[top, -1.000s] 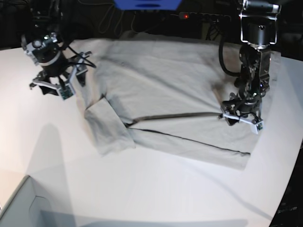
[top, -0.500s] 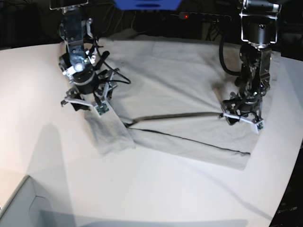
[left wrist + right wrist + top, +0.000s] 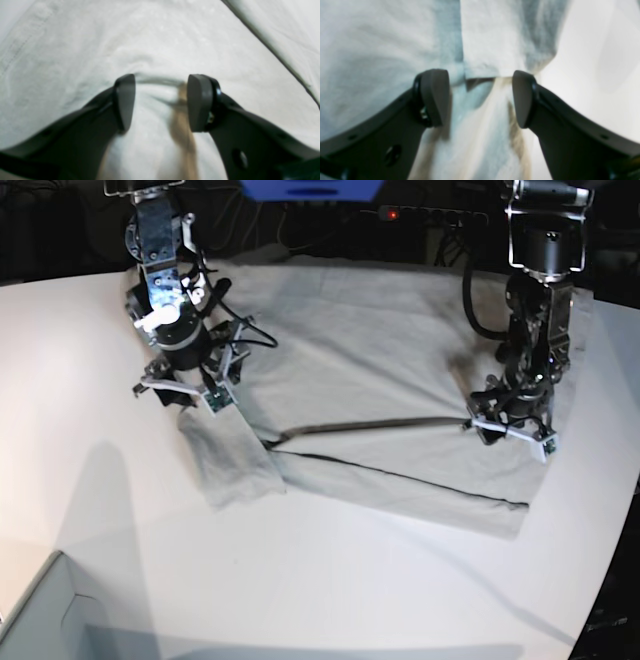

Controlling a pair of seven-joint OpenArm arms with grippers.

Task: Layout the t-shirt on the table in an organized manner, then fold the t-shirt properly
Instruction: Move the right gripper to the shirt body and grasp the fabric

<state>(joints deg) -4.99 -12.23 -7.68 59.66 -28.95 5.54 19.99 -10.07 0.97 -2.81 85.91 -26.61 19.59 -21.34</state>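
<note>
— Base view: what changed?
— The right gripper (image 3: 185, 395) has come from the table (image 3: 330, 580) edge onto the t-shirt (image 3: 380, 360) sleeve; the left gripper (image 3: 512, 430) hasn't moved.
— Left wrist view?
— Jaws apart, pressed on cloth, a ridge between them.
— Right wrist view?
— Jaws wide open over the sleeve hem, holding nothing.

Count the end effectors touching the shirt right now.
2. Left end effector presses on the shirt near its right edge; right end effector is down on the sleeve, jaws apart.
</note>
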